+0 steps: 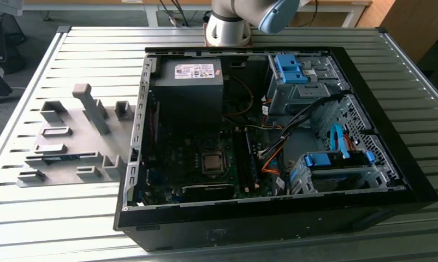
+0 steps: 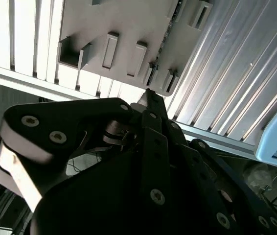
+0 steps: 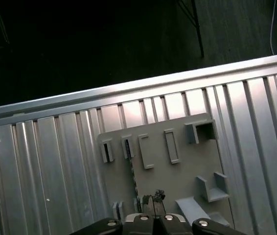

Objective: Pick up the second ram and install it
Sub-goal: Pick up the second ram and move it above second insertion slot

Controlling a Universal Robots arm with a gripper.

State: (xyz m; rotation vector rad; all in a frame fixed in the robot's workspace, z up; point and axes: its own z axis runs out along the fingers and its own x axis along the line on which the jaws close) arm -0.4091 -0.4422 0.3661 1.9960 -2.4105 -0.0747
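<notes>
The second ram [image 1: 59,158] is a thin blue-green stick. It lies on edge between small blocks of the grey holder plate [image 1: 73,142], on the exterior view's left of the open computer case [image 1: 277,218]. In the first wrist view it shows as a thin dark line [image 3: 132,171] running across the plate, and in the second wrist view as a dark strip [image 2: 167,34]. My gripper [image 3: 151,197] hangs well above the plate with its fingertips [image 2: 148,95] together and nothing between them. The stick's near end lies just past the tips in both wrist views.
The holder plate carries several raised grey blocks and slots [image 3: 170,146]. The motherboard [image 1: 204,164] lies inside the case, with memory slots [image 1: 249,158] beside the processor socket. Blue drive-bay latches [image 1: 288,68] and cables sit on the exterior view's right. The ribbed metal table [image 1: 59,218] ends just beyond the plate.
</notes>
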